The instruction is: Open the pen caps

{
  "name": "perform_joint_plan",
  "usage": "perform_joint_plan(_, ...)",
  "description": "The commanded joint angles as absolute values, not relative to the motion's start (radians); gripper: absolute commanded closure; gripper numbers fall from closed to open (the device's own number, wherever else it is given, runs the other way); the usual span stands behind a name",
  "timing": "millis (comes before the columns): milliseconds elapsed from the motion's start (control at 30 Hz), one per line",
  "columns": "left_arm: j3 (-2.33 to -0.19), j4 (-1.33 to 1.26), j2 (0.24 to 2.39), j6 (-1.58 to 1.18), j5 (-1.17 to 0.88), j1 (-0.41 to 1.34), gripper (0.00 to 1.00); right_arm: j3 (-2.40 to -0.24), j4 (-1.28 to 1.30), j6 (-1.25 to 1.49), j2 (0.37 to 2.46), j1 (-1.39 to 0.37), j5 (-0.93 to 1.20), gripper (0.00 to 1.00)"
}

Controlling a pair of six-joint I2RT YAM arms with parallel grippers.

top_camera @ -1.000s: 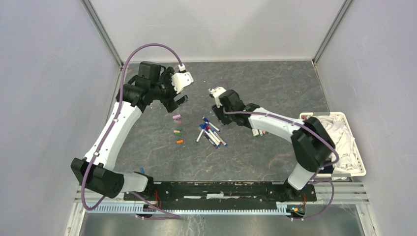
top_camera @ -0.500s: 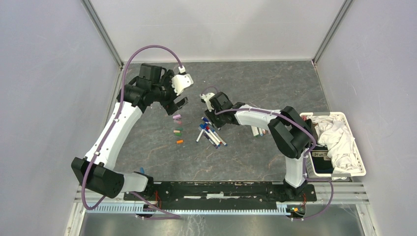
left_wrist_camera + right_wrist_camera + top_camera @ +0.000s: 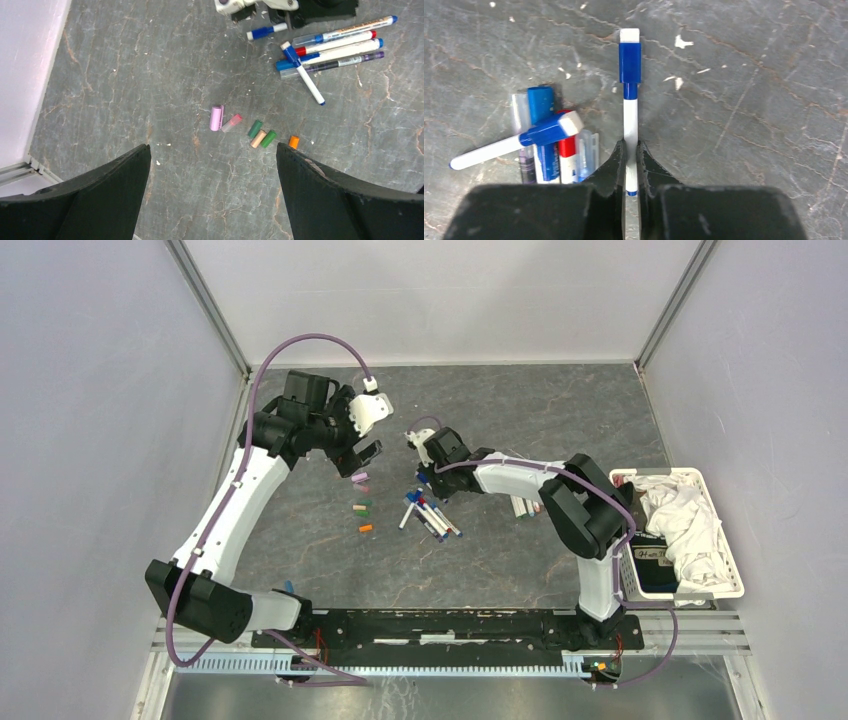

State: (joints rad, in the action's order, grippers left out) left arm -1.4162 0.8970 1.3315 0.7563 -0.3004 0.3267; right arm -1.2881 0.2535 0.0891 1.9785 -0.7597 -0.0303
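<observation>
- Nearest to us, well to the right of the pen pile (image 3: 432, 514), we see a white basket (image 3: 738, 585) holding a white cloth (image 3: 690, 525).
- Left of the pen pile and apart from it, loose caps lie in a rough line on the grey table (image 3: 500, 570). The orange cap (image 3: 294, 142) is the nearest of them.
- Next in that line come two green caps (image 3: 269, 138) and a tan cap (image 3: 258, 138), bunched close together.
- Farther along lie a pink cap (image 3: 231, 122) and then a purple cap (image 3: 216, 118), just beside each other.
- In the pen pile itself, white and clear barrels lie side by side and touching. We see blue and red caps on some of them, and one blue-capped pen lies slantwise across the rest.
- Just beyond the pen pile, at its far left corner, the blue pen (image 3: 629, 117) lies flat on the table by itself. Its blue cap (image 3: 630, 62) is on and points away from the claw.
- The right claw (image 3: 630, 160) is down at the table there. Its two fingers are pinched against either side of the blue pen's white barrel, close to the bare end.
- Farthest from us, up and to the left of the pen pile, the left claw (image 3: 212, 150) hangs above the loose caps. Its jaws are spread wide.
</observation>
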Motion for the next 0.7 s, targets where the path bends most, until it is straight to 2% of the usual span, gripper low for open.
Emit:
perform_joint_plan(0, -1.417, 0.927, 1.331, 0.764, -0.358, 0.327, 0.01, -1.257, 0.234, 0.104, 1.938, -0.699, -0.068, 0.96)
perform_joint_plan(67, -1.42, 0.936, 1.337, 0.764, -0.372, 0.327, 0.01, -1.246, 0.227, 0.105, 1.917, -0.688, -0.07, 1.0)
perform_joint_plan(267, -1.411, 0.98, 1.337, 0.816, -0.429, 0.328, 0.01, -1.225, 0.226, 0.106, 1.814, -0.662, -0.022, 1.0)
perform_joint_plan(500, -1.292, 1.037, 1.255, 1.073, -0.635, 0.33, 0.01, -1.249, 0.289, 0.114, 1.709, -0.638, 0.458, 1.0)
perform_joint_plan(667, -1.28, 1.063, 1.281, 1.203, -0.679, 0.349, 0.01, -1.246, 0.324, 0.118, 1.688, -0.639, 0.729, 1.0)
